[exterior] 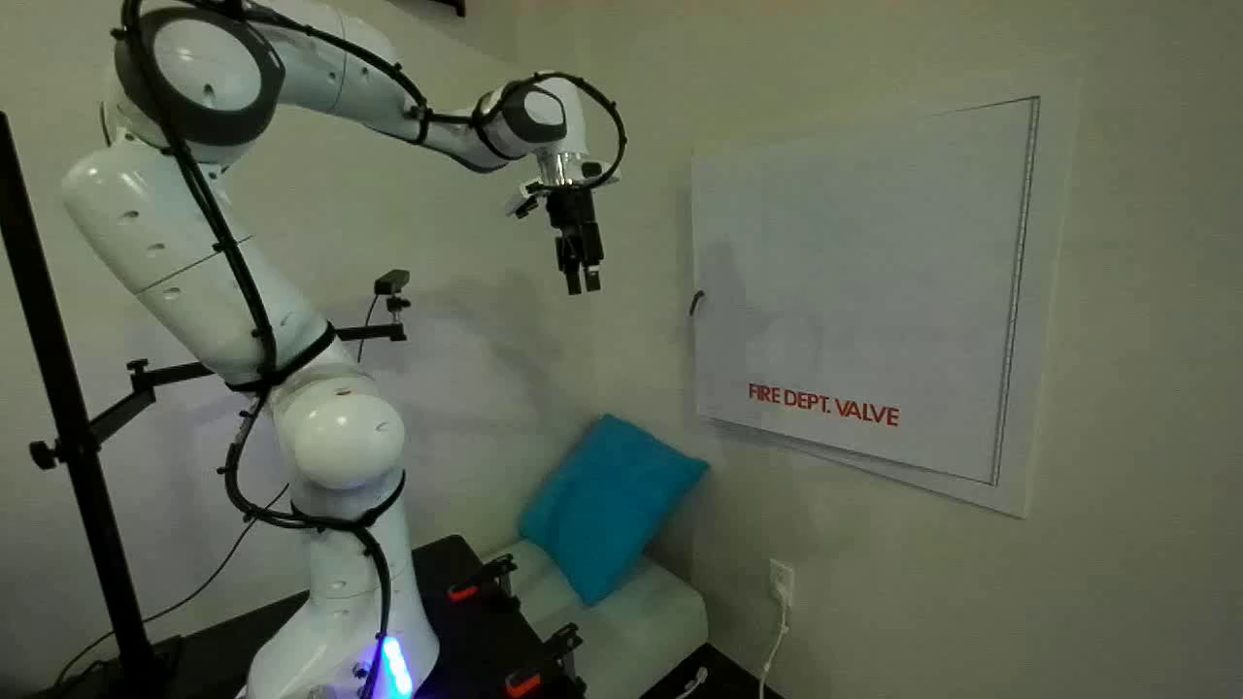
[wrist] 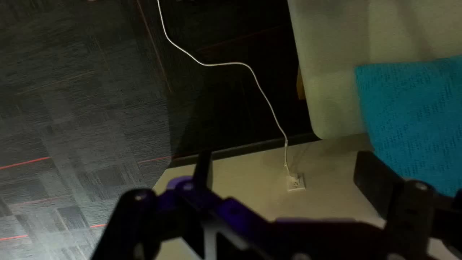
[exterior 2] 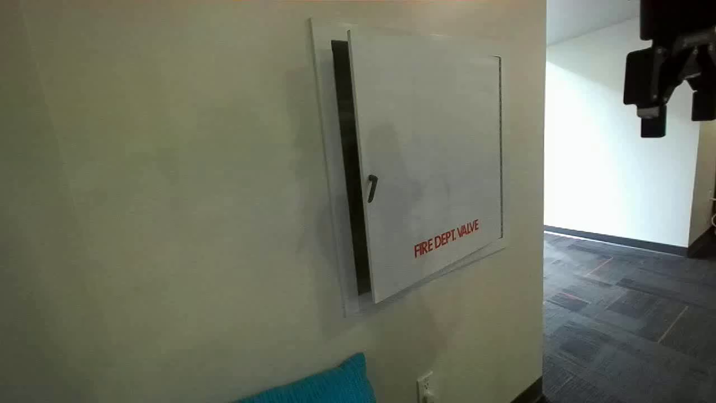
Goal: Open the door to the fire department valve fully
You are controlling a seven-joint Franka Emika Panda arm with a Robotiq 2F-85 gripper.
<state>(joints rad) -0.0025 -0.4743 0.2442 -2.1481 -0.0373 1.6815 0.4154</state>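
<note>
The white door (exterior: 855,272) with red "FIRE DEPT. VALVE" lettering is on the wall. In an exterior view the door (exterior 2: 430,140) stands slightly ajar, with a dark gap along its handle side and its far edge against the frame. A small dark handle (exterior 2: 372,188) is near the gap; it also shows at the door's edge in an exterior view (exterior: 696,303). My gripper (exterior: 584,283) points down in the air, apart from the door. It also shows in an exterior view (exterior 2: 678,120). In the wrist view my gripper (wrist: 285,177) has its fingers wide apart with nothing between them.
A blue cushion (exterior: 612,505) leans in the corner on a pale seat (exterior: 665,621) below the door. A wall outlet (wrist: 296,182) holds a white cable (wrist: 265,95) running over the floor. A black pole (exterior: 63,408) stands beside the arm.
</note>
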